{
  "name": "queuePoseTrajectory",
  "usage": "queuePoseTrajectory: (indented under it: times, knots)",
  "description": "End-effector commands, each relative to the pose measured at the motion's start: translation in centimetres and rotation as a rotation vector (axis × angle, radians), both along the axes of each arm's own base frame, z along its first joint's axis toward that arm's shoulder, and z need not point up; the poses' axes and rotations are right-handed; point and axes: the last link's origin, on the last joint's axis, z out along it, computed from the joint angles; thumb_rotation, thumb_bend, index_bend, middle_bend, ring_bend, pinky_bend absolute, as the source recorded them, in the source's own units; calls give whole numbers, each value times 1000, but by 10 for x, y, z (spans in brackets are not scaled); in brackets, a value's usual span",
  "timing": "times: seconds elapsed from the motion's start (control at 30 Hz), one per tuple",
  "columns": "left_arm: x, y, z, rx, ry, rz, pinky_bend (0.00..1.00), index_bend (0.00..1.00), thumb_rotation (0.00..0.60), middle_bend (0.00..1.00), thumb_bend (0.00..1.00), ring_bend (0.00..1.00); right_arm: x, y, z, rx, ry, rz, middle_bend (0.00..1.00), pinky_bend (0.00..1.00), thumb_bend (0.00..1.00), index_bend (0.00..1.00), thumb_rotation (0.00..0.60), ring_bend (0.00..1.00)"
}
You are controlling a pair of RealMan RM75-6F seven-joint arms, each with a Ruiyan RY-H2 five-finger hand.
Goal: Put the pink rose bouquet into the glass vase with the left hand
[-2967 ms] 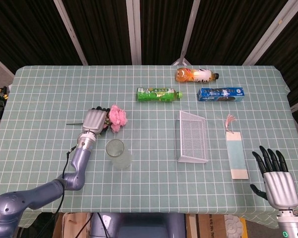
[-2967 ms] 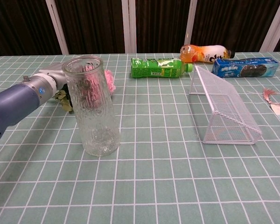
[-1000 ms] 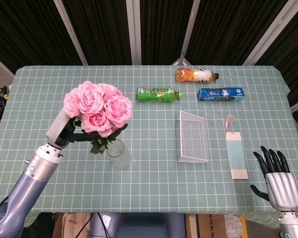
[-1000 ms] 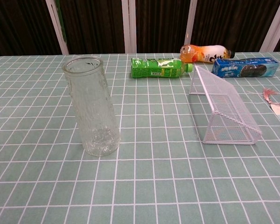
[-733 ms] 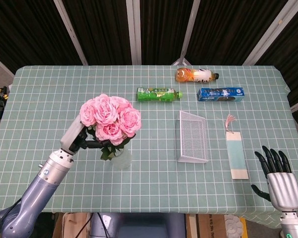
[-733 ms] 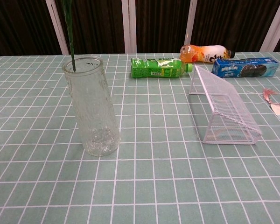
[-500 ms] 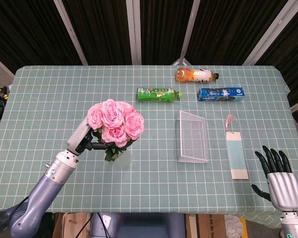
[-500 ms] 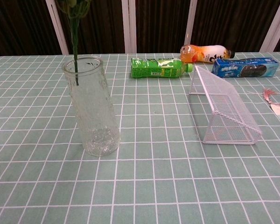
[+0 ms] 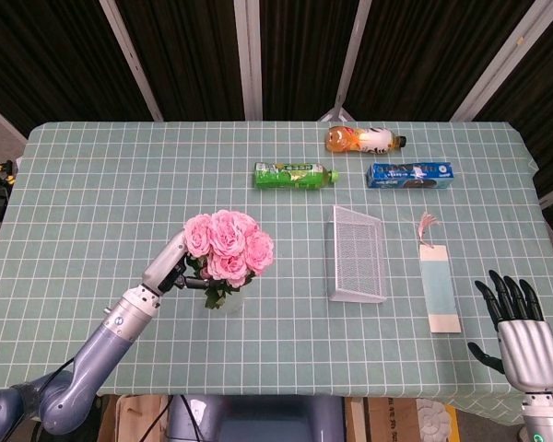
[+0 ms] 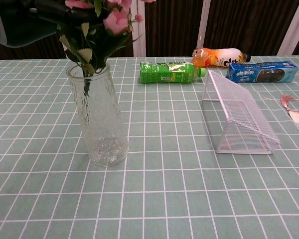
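Observation:
The pink rose bouquet (image 9: 228, 244) stands upright over the glass vase (image 10: 98, 117), its green stem and leaves (image 10: 85, 55) reaching down past the rim. In the head view the blooms hide most of the vase. My left hand (image 9: 172, 265) grips the stems just under the blooms, left of the vase; in the chest view that left hand (image 10: 25, 20) shows at the top left corner. My right hand (image 9: 517, 333) hangs with fingers spread at the table's near right edge, holding nothing.
A white wire basket (image 9: 358, 253) lies on its side right of the vase. A green bottle (image 9: 295, 174), an orange bottle (image 9: 364, 139) and a blue biscuit pack (image 9: 409, 174) lie at the back. A pale blue bookmark with a tassel (image 9: 439, 288) lies at the right.
My left hand has carried the bouquet right and down over the vase. The stem has slid deeper into the vase mouth, and leaves now reach the rim. The right hand stayed still.

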Motion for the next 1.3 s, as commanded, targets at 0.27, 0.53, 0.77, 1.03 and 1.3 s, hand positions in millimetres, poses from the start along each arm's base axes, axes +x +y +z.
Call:
queuePoseTrajectory:
  times: [0.27, 0.53, 0.77, 1.03, 1.3]
  knots:
    - [-11, 1, 1, -81, 123, -47, 101, 95, 600, 58, 158, 0, 0, 1, 0, -2, -1, 2, 36, 0, 154, 143, 600, 0]
    - [-28, -14, 49, 110, 356, -99, 100, 87, 600, 48, 105, 0, 2, 2, 1, -3, -8, 9, 36, 0, 155, 144, 600, 0]
    - [-80, -61, 95, 427, 700, 25, 101, 99, 600, 54, 108, 0, 3, 3, 2, -5, -15, 12, 36, 0, 154, 144, 600, 0]
    - [-146, -112, 91, 567, 1050, 205, 113, 126, 600, 89, 125, 0, 4, 4, 1, -3, -14, 15, 36, 0, 154, 144, 600, 0]
    - [-194, -138, 94, 576, 944, 341, 110, 141, 600, 89, 131, 0, 3, 3, 0, 13, -4, 30, 36, 0, 154, 143, 600, 0]
